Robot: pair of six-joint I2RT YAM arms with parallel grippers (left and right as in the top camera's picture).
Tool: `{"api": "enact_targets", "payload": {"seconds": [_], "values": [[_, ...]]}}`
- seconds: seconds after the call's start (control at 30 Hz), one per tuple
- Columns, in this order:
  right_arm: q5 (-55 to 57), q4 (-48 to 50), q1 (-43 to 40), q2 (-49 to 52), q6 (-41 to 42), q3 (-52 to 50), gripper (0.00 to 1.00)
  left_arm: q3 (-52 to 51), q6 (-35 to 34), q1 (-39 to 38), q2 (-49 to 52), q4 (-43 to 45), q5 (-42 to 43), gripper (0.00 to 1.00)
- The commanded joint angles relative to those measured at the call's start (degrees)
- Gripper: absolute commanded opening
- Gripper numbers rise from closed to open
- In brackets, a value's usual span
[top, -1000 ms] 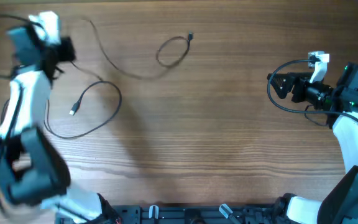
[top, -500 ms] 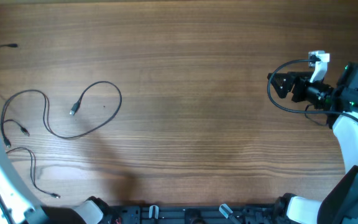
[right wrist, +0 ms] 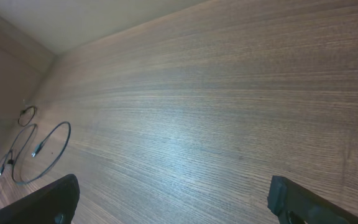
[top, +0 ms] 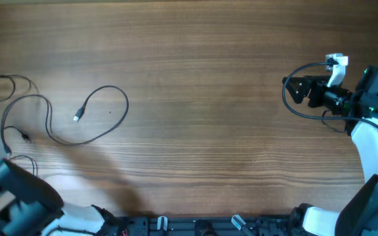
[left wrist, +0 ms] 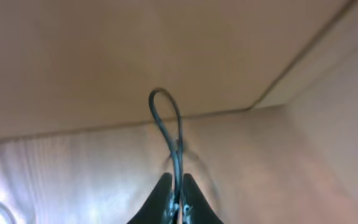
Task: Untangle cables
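Several thin black cables (top: 104,128) lie at the table's left side. One curls in a wide loop and ends in a silver-tipped plug (top: 77,117). Another cable (top: 8,80) runs off the far left edge. In the left wrist view my left gripper (left wrist: 174,182) is shut on a thin black cable (left wrist: 166,118) that rises from the fingertips in a narrow loop. Overhead, that gripper is mostly past the left edge. My right gripper (top: 289,89) hovers open at the right side, far from the cables, with nothing between its fingers (right wrist: 58,200).
The left arm's dark body (top: 18,196) fills the front left corner, over part of a cable. A thick black lead (top: 294,108) loops beside the right arm. Bare wood table (top: 202,131) spans the middle. The table's far edge (left wrist: 272,96) shows in the left wrist view.
The left arm swung from the back left down to the left edge, dragging one cable out of the top middle to the far left. The right arm has not moved.
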Motion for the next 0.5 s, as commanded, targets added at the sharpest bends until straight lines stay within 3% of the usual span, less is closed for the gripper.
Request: {"api": "enact_targets", "payload": {"seconds": [0.0,0.03,0.07,0.2,0.47], "values": [[-1.1,0.0,0.2,0.6,-1.3,0.3,0.99,0.0,-2.8,1.2,6.2,-2.2,-1.3,0.91],[-1.1,0.0,0.2,0.6,-1.4,0.3,1.0,0.0,-2.8,1.2,7.1,-3.1,2.7,1.0],[-1.1,0.0,0.2,0.6,-1.4,0.3,1.0,0.0,-2.8,1.2,7.1,-3.8,5.7,1.0],[-1.1,0.0,0.2,0.6,-1.4,0.3,1.0,0.0,1.3,-0.9,7.1,-9.2,30.8,1.0],[-0.9,-0.1,0.2,0.6,-1.1,0.3,1.0,-0.1,7.3,-22.6,7.1,-25.9,31.5,1.0]]}}
